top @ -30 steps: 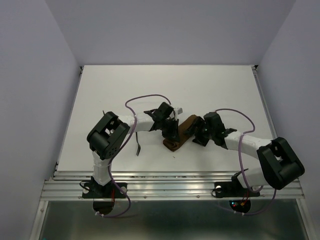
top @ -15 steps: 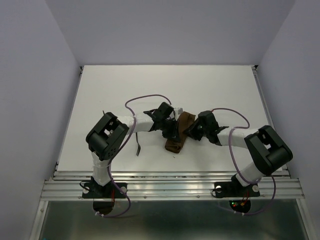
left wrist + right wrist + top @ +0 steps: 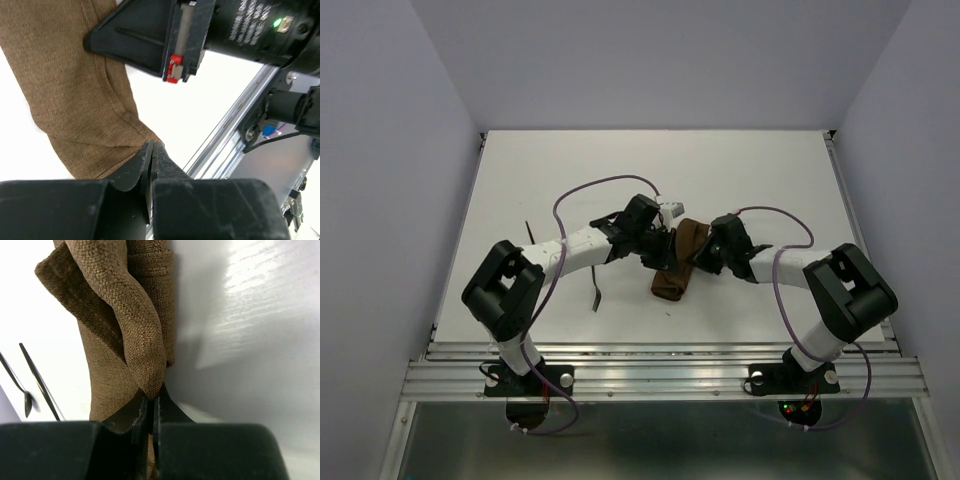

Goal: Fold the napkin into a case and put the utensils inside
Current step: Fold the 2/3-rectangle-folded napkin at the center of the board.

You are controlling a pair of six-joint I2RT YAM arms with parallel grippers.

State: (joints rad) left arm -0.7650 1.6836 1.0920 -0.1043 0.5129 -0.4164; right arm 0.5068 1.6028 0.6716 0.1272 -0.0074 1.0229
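Item: napkin [image 3: 672, 272]. Brown cloth folded into a narrow bundle, lying slantwise at mid-table between my two claws; far end bunched into loose folds, near end flat.

Right claw [image 3: 151, 394]: fingers pressed together, pinching the tip of one hanging fold (weave visible right down into the pinch).

Left claw [image 3: 152, 149]: fingers fully closed, no gap between them; tips sit at the napkin's flat near corner. I cannot tell whether any cloth is caught there.

Utensils [image 3: 595, 291]: two thin dark pieces, both outside the cloth, on the table [image 3: 770, 180] to the napkin's left. One lies near my left arm, the other farther left and well apart.
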